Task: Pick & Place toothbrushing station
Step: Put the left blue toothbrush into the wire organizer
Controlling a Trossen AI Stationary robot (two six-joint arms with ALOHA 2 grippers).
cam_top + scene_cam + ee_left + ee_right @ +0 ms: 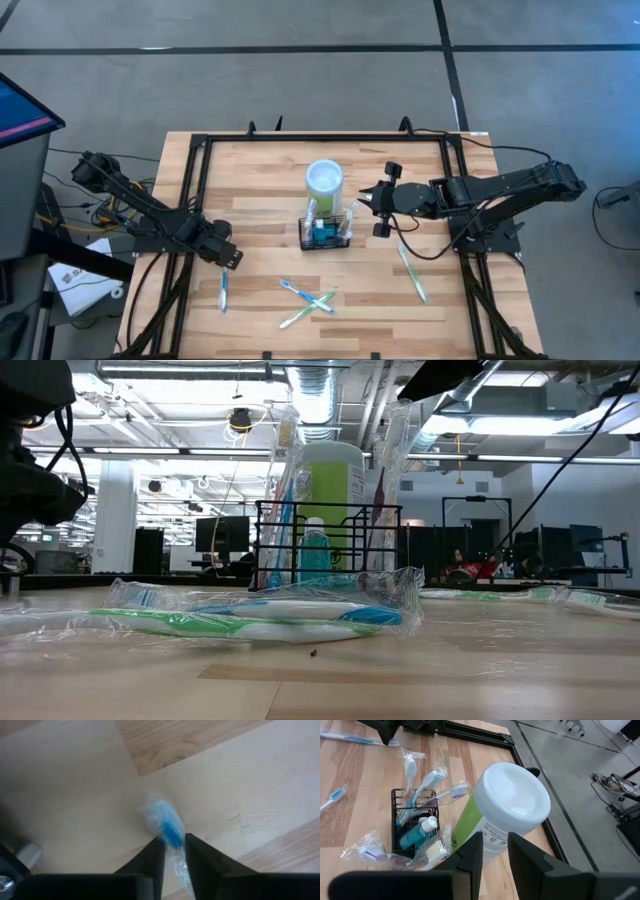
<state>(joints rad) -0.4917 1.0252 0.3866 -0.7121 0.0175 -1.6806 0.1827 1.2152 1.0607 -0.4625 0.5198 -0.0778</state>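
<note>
The toothbrushing station [325,233] is a black wire caddy [414,822] standing mid-table with wrapped toothbrushes and a small blue bottle in it. A lime-green canister [324,180] with a white lid stands just behind it. A wrapped blue toothbrush [223,291] lies on the table at the near left. My left gripper [229,258] is down over its far end, closing around it. My right gripper [368,197] hovers above the table to the right of the caddy, narrowly open with nothing between its fingers. My left gripper is closing its two fingers on the wrapped toothbrush at the blue end [172,836], which pokes out past the fingertips. The fingers come from above, pointing down, one on each side of the brush. The brush lies on the table.
Two wrapped toothbrushes [306,298] lie crossed near the front edge, and another [412,272] lies at the near right. A black frame [200,150] runs along the table's edges. Bare wood lies between the left toothbrush and the caddy.
</note>
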